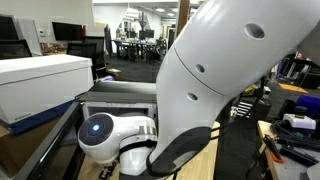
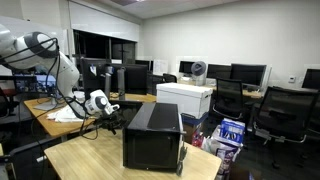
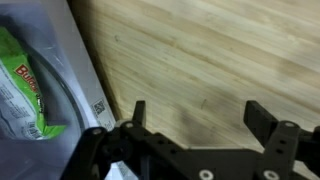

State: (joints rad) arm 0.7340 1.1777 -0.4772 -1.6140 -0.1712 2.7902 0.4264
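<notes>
In the wrist view my gripper (image 3: pixel 198 112) is open and empty, its two black fingers spread above bare light wood tabletop (image 3: pixel 200 50). To its left lies an open microwave holding a green snack packet (image 3: pixel 25 85). In an exterior view the gripper (image 2: pixel 112 117) hangs low over the wooden table beside the black microwave (image 2: pixel 153 135). In an exterior view the white arm (image 1: pixel 210 70) fills most of the picture and hides the gripper.
A white box (image 2: pixel 184 98) stands behind the black microwave, also seen in an exterior view (image 1: pixel 40 85). Desks with monitors (image 2: pixel 248 73) and office chairs (image 2: pixel 282 110) fill the room. Cables and tools lie on a table (image 1: pixel 290 140).
</notes>
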